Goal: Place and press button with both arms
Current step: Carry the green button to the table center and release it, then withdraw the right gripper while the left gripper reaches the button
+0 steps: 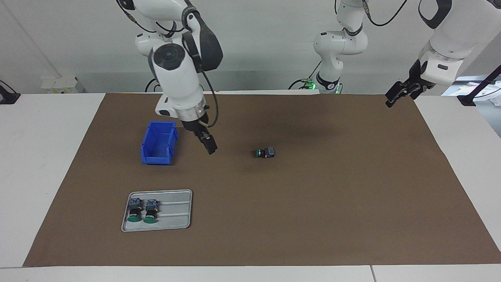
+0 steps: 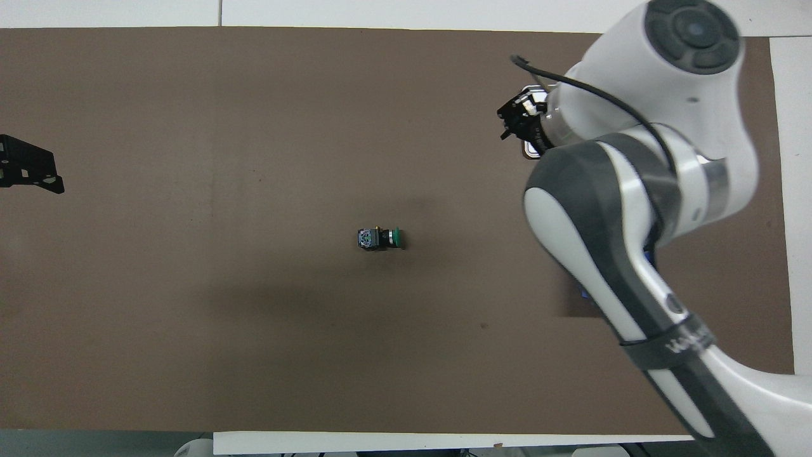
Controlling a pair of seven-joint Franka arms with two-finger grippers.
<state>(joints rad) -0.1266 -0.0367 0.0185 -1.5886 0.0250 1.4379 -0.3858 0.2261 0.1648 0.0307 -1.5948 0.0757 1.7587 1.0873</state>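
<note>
Pretty even, bright overhead light; soft blurry shadows on the brown mat (image 1: 313,203), no real glare, both views reasonably sharp.

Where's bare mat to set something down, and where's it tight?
Free: brown mat from the lone green-capped button to the left arm's end, under the waiting left gripper. Crowded: right arm's end, with blue plastic bin, grey metal tray and right gripper.
</note>
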